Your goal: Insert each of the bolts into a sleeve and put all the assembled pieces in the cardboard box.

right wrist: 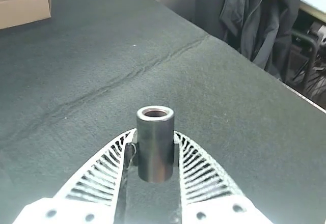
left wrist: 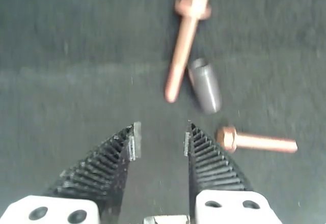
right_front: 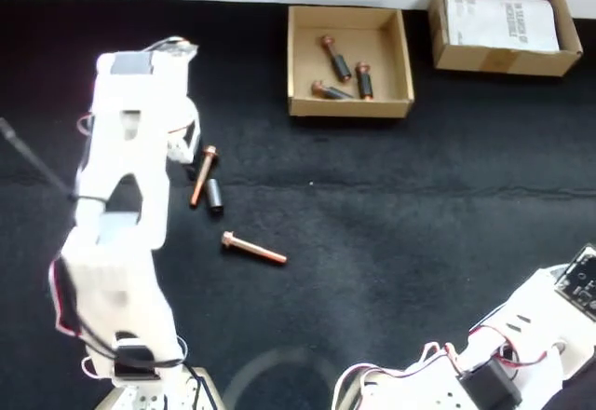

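Black felt table [right_front: 419,224], left jaws apart, right jaws clamping sleeve [right wrist: 155,142], dark jacket [right wrist: 254,20] behind

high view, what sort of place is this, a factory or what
Probably a lab or office bench for robot practice, not a factory: two white arms at a black cloth-covered table, a cardboard box of parts, a jacket hanging nearby.

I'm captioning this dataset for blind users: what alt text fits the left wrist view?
The left gripper hangs open over a black table. Ahead lie a grey sleeve beside one copper bolt, and a second bolt nearer the gripper.
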